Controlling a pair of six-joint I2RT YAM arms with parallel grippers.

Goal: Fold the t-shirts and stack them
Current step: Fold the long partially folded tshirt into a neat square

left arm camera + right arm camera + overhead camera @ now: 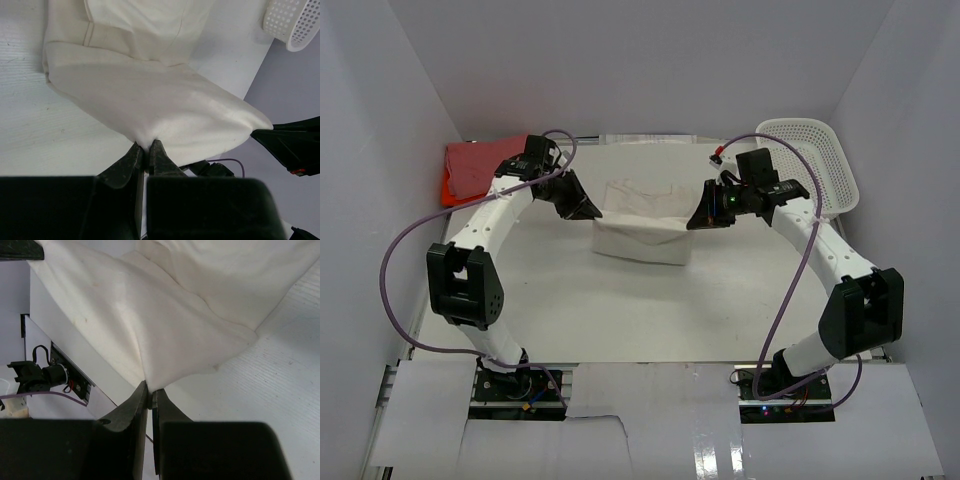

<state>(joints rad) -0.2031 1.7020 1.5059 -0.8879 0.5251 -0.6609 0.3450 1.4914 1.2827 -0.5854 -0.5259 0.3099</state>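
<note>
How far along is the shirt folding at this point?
Done: the pink-red shirt lies on the orange shirt at the far left. In hand: the left gripper and right gripper pinch the cream shirt mid-fold. Remaining: finish folding and stack it.

Item one: the cream t-shirt (640,238) is at the centre of the bench (620,310). Its far part lies flat, and a fold is raised off the surface and stretched between the two arms. The left pincer (588,211) clamps the fold's left corner and the right pincer (696,221) clamps its right corner. At far left, a pink-red t-shirt (480,160) lies on an orange t-shirt (447,190), which shows at its left edge. A white mesh basket (835,175) stands at far right, apart from the cloth.
</note>
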